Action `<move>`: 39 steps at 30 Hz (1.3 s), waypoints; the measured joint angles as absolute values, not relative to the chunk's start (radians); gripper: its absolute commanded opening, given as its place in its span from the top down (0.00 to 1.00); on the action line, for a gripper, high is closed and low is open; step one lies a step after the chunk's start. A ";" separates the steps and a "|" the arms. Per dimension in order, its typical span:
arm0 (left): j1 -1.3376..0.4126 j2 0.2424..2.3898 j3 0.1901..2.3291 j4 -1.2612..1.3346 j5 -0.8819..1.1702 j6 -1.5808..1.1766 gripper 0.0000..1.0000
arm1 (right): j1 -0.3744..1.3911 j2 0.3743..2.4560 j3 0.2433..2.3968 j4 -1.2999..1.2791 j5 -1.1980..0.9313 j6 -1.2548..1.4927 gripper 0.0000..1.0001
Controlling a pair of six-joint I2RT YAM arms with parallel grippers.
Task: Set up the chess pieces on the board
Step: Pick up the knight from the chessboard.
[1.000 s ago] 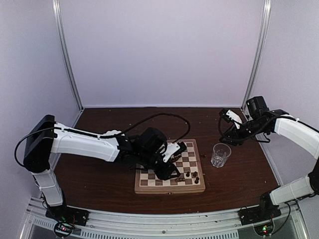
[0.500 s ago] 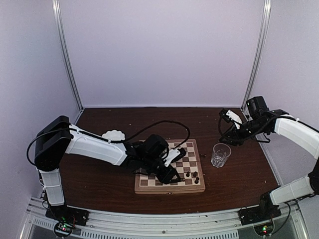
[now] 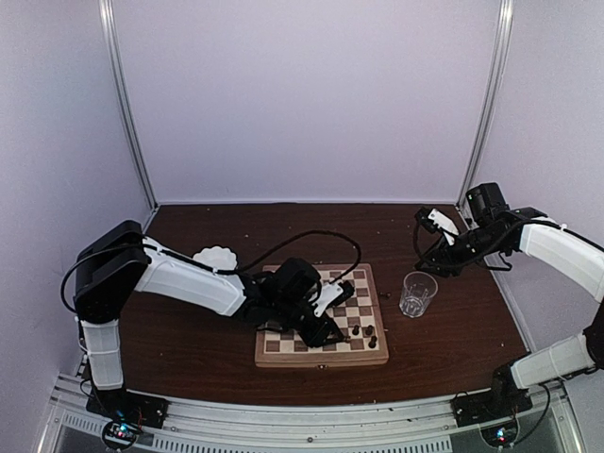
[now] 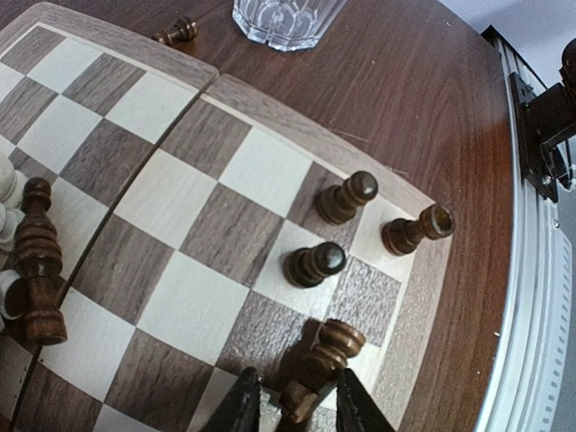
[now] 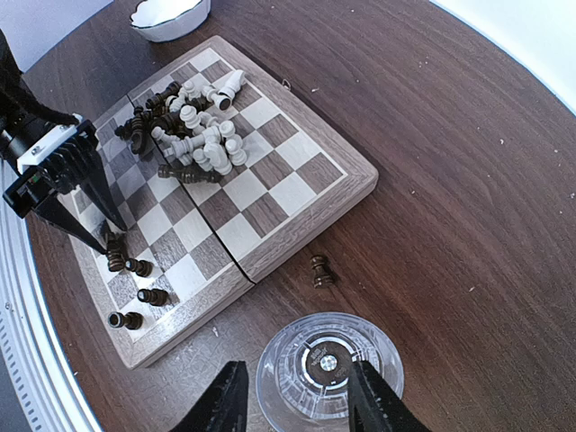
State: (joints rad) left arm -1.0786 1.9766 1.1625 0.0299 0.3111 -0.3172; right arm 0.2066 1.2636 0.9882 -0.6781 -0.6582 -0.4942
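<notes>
Dark wooden table (image 3: 189,349) inside white walls, seen from above, with the chessboard (image 3: 321,360) lying mid-table. The left gripper (image 3: 332,333) is down on the chessboard's near right part, beside a few dark chess pieces (image 3: 372,336) by the right edge. The right gripper (image 3: 425,247) hangs in the air beyond the chessboard's right side. A drinking glass (image 3: 417,293) stands on the table just right of the chessboard, and a white scalloped bowl (image 3: 215,257) sits off its far left corner.

Over to the left wrist: the fingers (image 4: 243,407) straddle the foot of one dark piece (image 4: 322,355) near the chessboard's border. The jaws are narrowed around it, but whether the pads touch it I cannot tell. Three more dark pieces (image 4: 313,264) stand just beyond it by the corner. A tall dark piece (image 4: 36,261) lies further in, beside cream ones at the frame's edge.

Now the right wrist: its jaws are well apart with nothing in them, looking down into the glass from above. One dark piece (image 5: 320,270) lies on the table, just off the chessboard's edge. A heap of cream and dark pieces (image 5: 193,126) is jumbled on the chessboard's half nearer the bowl.
</notes>
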 measured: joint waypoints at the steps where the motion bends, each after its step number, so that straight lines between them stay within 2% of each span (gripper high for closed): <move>1: -1.079 1.977 1.162 0.032 0.311 -0.315 0.71 | 0.207 1.264 0.988 -0.678 -0.658 -0.494 0.60; 7: -1.079 1.978 1.129 0.093 0.327 -0.303 0.74 | 0.207 1.264 0.988 -0.679 -0.658 -0.494 0.60; 14: -1.079 1.974 1.081 0.176 0.333 -0.292 0.84 | 0.207 1.264 0.988 -0.680 -0.658 -0.494 0.60; 28: -1.087 1.967 1.038 0.242 0.340 -0.260 0.87 | 0.207 1.264 0.988 -0.680 -0.659 -0.494 0.60; 39: -1.089 1.820 0.951 0.202 0.336 -0.262 0.90 | 0.210 1.264 0.989 -0.689 -0.711 -0.490 0.62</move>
State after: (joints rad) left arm -1.0885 1.8202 0.9512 0.2024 0.3359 -0.2615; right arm 0.2100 1.2636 0.9890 -0.6891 -0.7113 -0.4904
